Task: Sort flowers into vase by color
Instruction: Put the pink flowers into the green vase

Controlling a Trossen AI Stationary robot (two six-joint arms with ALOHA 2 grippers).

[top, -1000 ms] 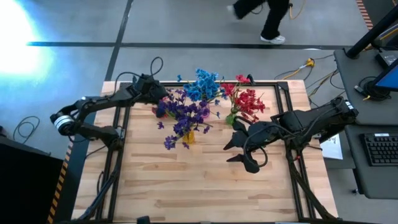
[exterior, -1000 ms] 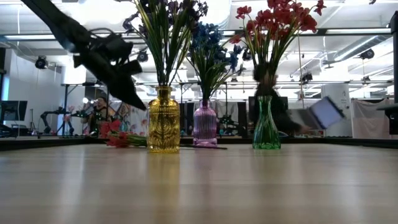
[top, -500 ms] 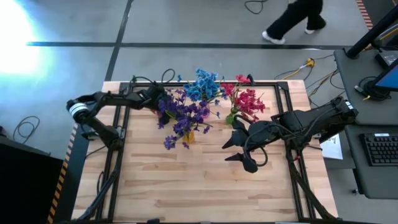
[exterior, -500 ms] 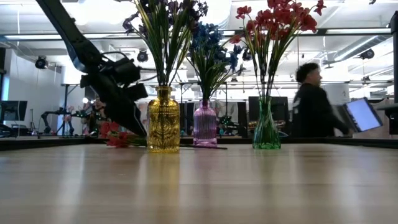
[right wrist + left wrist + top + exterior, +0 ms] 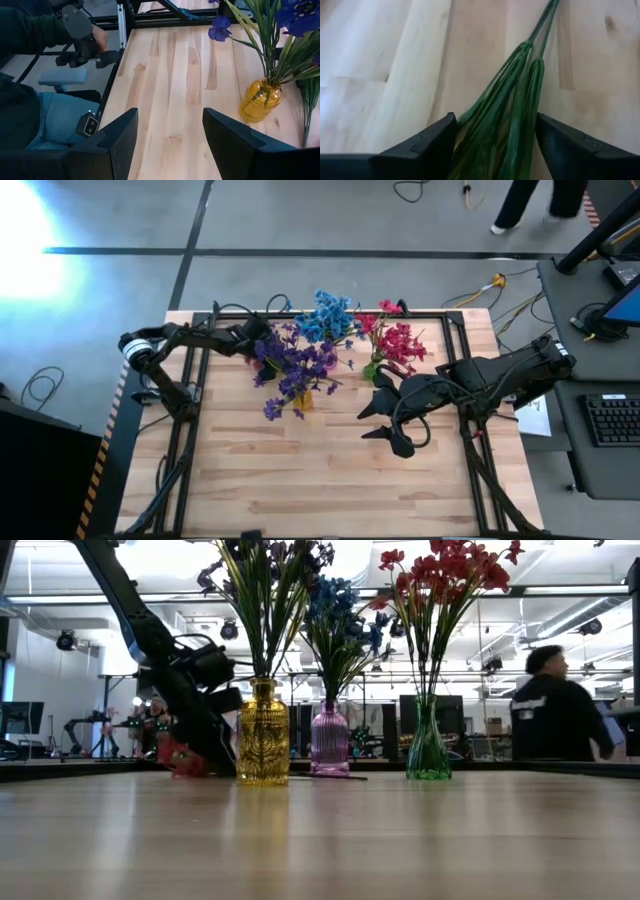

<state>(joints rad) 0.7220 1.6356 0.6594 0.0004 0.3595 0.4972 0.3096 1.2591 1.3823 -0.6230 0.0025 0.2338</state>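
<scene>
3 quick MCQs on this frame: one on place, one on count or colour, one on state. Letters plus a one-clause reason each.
1. Where is the left gripper?
A. Behind the yellow vase, low at the table's far left
B. Above the green vase
C. At the table's near edge

2. How many vases stand on the table?
A. Two
B. Three
C. Four

3. What lies between the left gripper's fingers?
A. Nothing
B. Green stems
C. A vase neck

Key:
1 A, the high and low views put it by the purple flowers.
2 B, the low view shows yellow, purple vase and green vase.
3 B, the left wrist view shows stems between the fingers.
</scene>
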